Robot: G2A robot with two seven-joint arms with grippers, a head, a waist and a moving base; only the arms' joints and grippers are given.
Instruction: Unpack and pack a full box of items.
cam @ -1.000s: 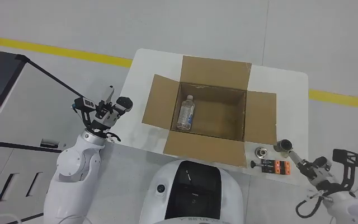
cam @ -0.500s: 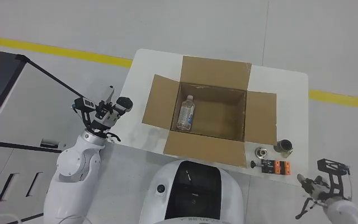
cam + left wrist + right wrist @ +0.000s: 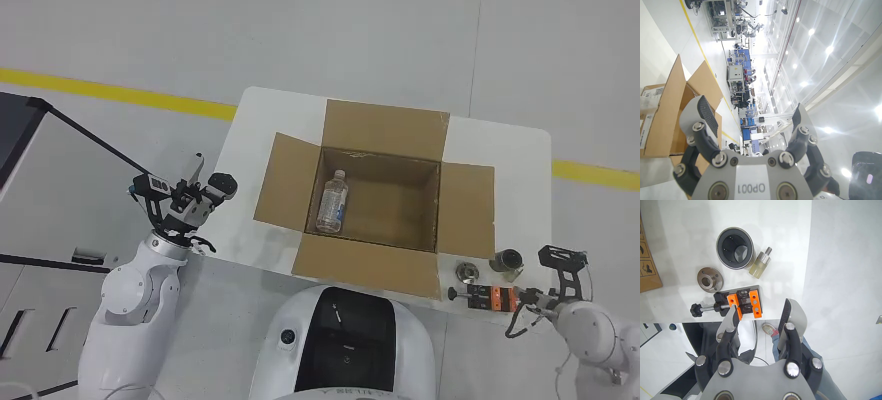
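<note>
Brown corrugated cardboard box (image 3: 385, 128) stands open on the white table (image 3: 515, 150), all four flaps folded outward. A clear plastic water bottle (image 3: 333, 201) lies on its side on the floor of the box, against the left wall.

Beyond the box's right flap a small group of parts sits close together on the table: a black, hollow cylindrical sleeve (image 3: 734, 250), a short pale cylinder with a threaded metal stud (image 3: 761, 264) just beside it, a round grey metal flange (image 3: 710, 279), and a black and orange miniature vise (image 3: 755, 303) with a screw handle.

The right gripper (image 3: 762, 308) hangs over the vise, fingers spread wide and holding nothing. The left gripper (image 3: 749, 103) is well to the left of the box, off the table, also wide apart and empty.
</note>
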